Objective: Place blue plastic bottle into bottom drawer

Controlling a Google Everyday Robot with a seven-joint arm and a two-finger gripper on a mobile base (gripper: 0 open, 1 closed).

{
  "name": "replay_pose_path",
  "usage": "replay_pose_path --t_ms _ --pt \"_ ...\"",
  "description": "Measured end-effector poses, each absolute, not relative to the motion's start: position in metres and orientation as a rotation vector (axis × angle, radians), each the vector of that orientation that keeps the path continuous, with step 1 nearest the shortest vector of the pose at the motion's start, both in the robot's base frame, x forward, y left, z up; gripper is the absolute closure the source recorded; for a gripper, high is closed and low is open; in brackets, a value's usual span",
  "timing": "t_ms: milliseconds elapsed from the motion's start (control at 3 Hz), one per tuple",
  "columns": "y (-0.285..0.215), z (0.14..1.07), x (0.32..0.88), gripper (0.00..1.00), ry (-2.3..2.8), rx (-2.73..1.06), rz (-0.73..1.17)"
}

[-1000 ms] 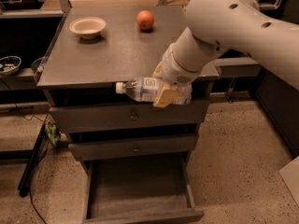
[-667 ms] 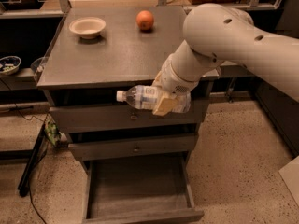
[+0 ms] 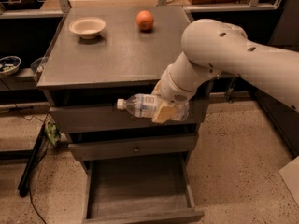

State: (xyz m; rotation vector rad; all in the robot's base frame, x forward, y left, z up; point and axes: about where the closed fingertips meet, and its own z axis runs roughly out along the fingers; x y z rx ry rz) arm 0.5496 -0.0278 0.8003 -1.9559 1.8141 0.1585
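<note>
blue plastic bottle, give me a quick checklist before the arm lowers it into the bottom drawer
1. gripper shut on blue plastic bottle: ok
2. bottom drawer pulled open: ok
3. drawer floor bare: ok
4. bottle down at drawer height: not ok, it hangs up by the top drawer front
5. middle drawer clear of the path down: cannot tell

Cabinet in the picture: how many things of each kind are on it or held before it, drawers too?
Bottles: 1, blue plastic bottle, held by gripper before the top drawer
Bowls: 1
Oranges: 1
Drawers: 3, bottom drawer open
Total: 6
</note>
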Motion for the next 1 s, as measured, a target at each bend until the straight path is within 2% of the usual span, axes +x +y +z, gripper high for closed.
replay_pose_path --t_ms 667,1000 --pt "-0.015 0.792 0.526 1.00 1.854 -1.960 0.204" --pt "-0.001 0.753 0.483 1.00 1.906 -1.912 0.319"
